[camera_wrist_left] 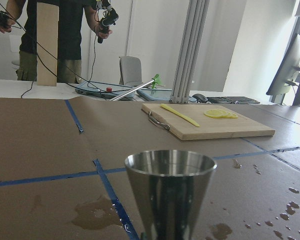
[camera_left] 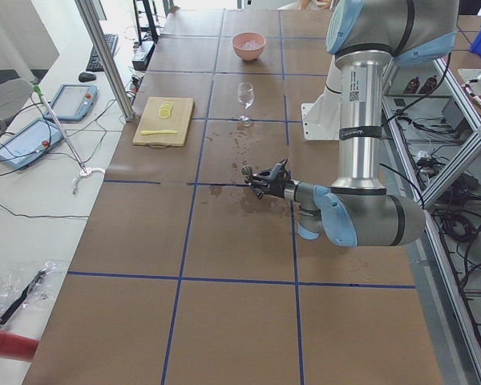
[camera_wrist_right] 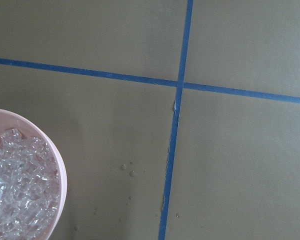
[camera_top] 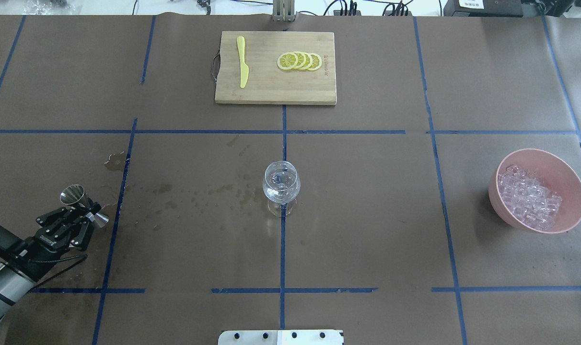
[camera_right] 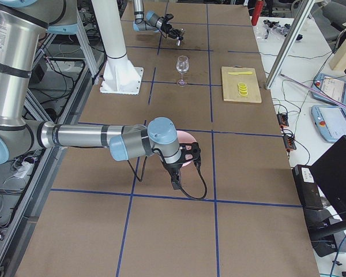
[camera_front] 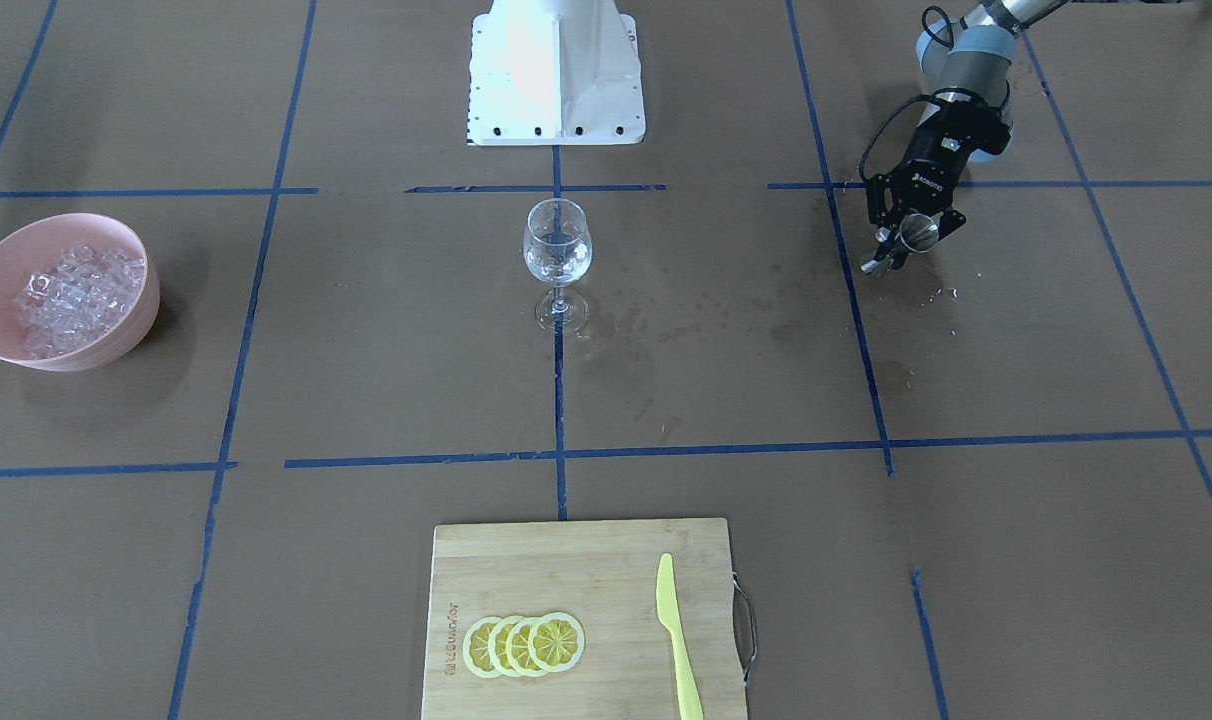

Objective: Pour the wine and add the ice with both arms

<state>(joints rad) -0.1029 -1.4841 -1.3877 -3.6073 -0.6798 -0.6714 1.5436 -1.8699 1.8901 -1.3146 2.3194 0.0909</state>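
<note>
My left gripper (camera_top: pixel 87 211) is shut on the waist of a steel double-cone jigger (camera_top: pixel 74 194), low over the table's left side; it also shows in the front view (camera_front: pixel 901 245). The jigger's cup (camera_wrist_left: pixel 170 192) stands in the lower middle of the left wrist view. A stemmed wine glass (camera_top: pixel 281 184) stands at the table's centre with a little clear liquid in its bowl. A pink bowl (camera_top: pixel 574 189) on the right holds a heap of ice cubes (camera_top: pixel 528 199). My right gripper (camera_right: pixel 186 156) shows only in the exterior right view, by the bowl; it is open. The right wrist view shows the ice (camera_wrist_right: pixel 15 192).
A wooden cutting board (camera_top: pixel 271 91) at the far side carries lemon slices (camera_top: pixel 300 61) and a yellow plastic knife (camera_top: pixel 242 62). Wet spots (camera_top: pixel 199 194) lie between the jigger and the glass. The white base block (camera_front: pixel 556 75) is on the near side of the glass.
</note>
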